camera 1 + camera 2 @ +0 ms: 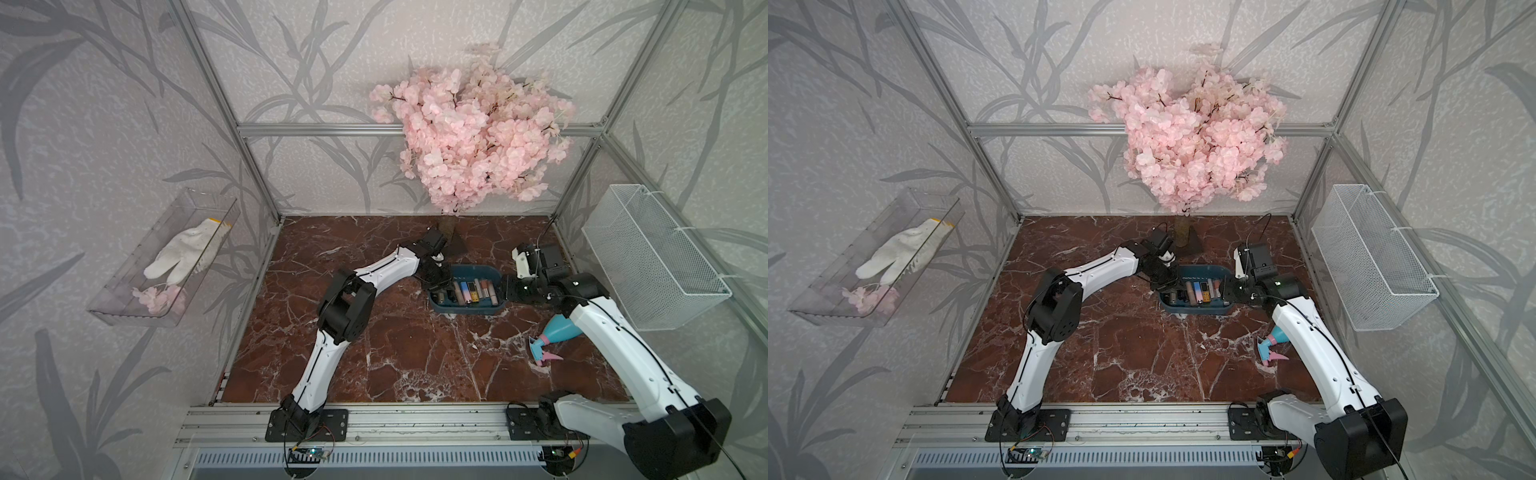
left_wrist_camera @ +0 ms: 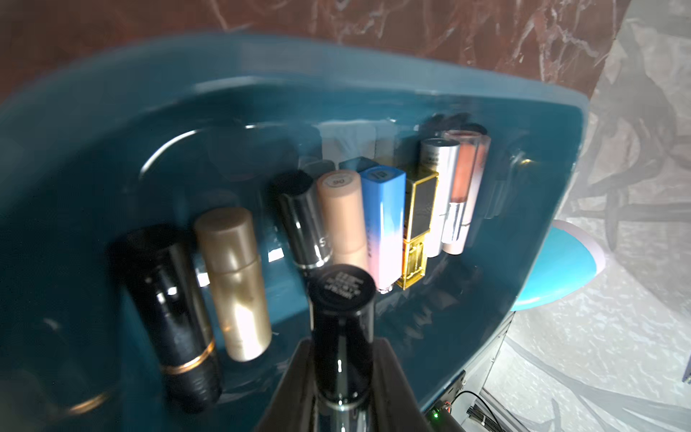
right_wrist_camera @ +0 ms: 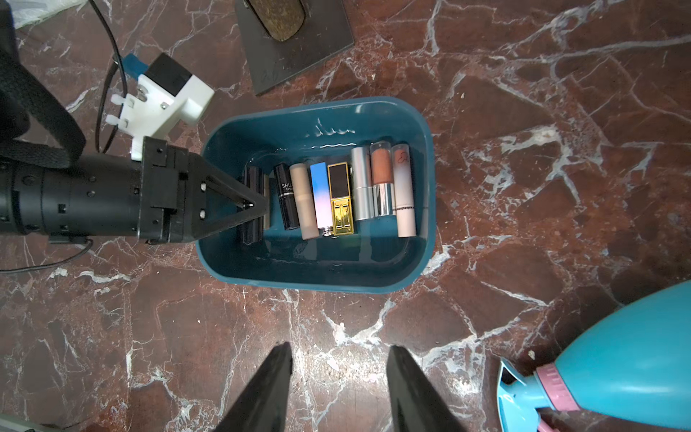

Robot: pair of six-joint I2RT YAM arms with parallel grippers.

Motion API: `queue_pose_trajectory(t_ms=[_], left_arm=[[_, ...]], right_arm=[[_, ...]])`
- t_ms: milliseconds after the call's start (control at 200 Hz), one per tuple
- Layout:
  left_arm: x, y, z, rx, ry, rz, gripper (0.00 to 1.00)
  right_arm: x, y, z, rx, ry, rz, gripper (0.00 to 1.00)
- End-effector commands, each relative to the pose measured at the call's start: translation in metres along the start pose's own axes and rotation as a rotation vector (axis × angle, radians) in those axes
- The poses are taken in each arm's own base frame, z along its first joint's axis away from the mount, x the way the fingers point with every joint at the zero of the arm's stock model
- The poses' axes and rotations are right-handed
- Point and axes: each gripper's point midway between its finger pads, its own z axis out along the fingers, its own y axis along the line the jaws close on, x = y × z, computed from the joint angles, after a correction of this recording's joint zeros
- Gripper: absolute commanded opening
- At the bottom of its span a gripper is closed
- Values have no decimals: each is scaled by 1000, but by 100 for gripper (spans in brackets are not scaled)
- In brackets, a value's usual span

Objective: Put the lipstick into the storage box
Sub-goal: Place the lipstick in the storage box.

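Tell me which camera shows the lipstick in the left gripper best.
The left wrist view: the black lipstick fills the foreground, its printed cap end showing, pinched in the left gripper. In the right wrist view the gripper mostly hides it over the storage box. In both top views it is too small to see.

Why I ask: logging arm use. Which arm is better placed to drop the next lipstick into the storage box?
Left: the left tool is shut on a black lipstick within the storage box rim; the right tool stands open, empty, outside it.
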Motion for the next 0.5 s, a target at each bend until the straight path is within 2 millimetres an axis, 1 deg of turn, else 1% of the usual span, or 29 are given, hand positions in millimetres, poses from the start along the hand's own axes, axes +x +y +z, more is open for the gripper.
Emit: queue_pose_trajectory(t_ms=[0,255,495], left_arm=[[0,8,3,-53,-1,2,15],[-2,16,7,-107,4,-8,16],[-4,23,6,-143,2,-12,19]], right_arm=[[3,-3,4,-6,13,-7,47],[6,-7,5,-12,19,2,46],[2,-10,3,-11,8,9,46]])
